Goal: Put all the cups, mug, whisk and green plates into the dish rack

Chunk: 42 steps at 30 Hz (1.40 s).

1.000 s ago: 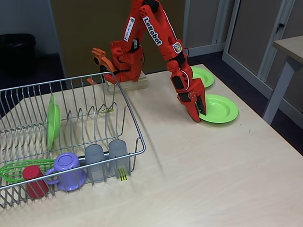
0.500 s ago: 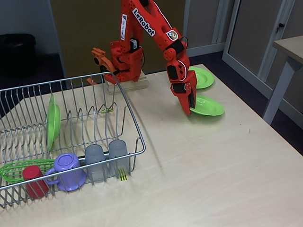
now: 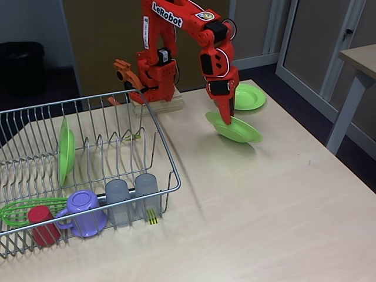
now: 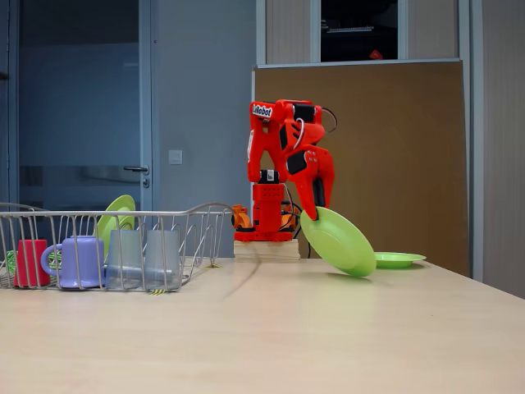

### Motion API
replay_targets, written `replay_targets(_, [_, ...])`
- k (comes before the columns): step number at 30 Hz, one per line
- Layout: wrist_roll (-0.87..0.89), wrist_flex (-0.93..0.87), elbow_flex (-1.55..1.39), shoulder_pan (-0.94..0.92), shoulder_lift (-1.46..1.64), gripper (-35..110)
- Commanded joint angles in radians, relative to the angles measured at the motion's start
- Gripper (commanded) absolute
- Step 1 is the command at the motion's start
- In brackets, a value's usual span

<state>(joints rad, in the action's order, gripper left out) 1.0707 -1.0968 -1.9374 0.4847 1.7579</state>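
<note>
Rack: dish rack (image 3: 88,170) of silver wire stands on the left of the bench (image 3: 264,205) in both fixed views, its yellow-and-black tag (image 3: 152,217) at the near right corner.
Rack contents, left to right: whisk (image 3: 23,210) lying along the near edge; red cup (image 3: 42,224); green plate (image 3: 66,150) standing on edge between the prongs farther back; purple mug (image 3: 83,207) standing upside down; two grey-blue tumblers (image 3: 117,201) (image 3: 147,194) mouth down, side by side.
Arm: red arm (image 3: 176,35) rises from a wooden block behind the rack and bends down to the right.
Claw: claw (image 3: 227,117) closed on the rim of a second green plate (image 3: 235,129), gripping its upper edge.
Held plate: tilted, lower edge still on the bench (image 4: 410,328), with a shadow beneath it in a fixed view.
Far right: third green plate (image 3: 249,97) lies flat on the bench near the back edge, apart from the held one.
</note>
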Motion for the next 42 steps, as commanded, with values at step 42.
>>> replay_targets(42, [-1.114, -0.322, 0.500, -0.945, 0.247, 0])
